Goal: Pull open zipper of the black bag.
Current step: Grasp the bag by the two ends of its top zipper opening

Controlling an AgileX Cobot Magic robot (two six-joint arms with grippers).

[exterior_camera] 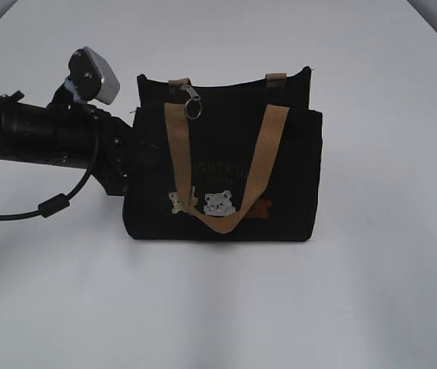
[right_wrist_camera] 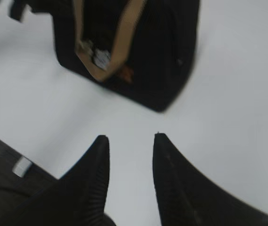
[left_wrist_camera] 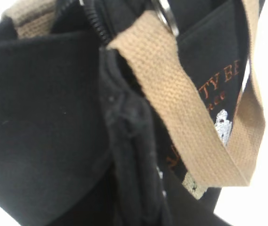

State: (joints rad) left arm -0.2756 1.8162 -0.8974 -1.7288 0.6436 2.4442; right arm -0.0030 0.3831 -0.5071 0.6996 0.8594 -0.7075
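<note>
Left end effector [exterior_camera: 130,165] at black bag [exterior_camera: 287,184] left edge, grip unclear; zipper [exterior_camera: 193,102] above-right.

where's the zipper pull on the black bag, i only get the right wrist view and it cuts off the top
Observer: The zipper ring hangs at the top of the black bag, near its left end in the exterior view, beside the tan handle.
Operator: left arm near it
Observer: The left pincer is at the bag's left end, lower than the ring; I cannot tell whether it grips.
Operator: left wrist cam shows what
Observer: A close-up of that handle lying across black fabric.
</note>
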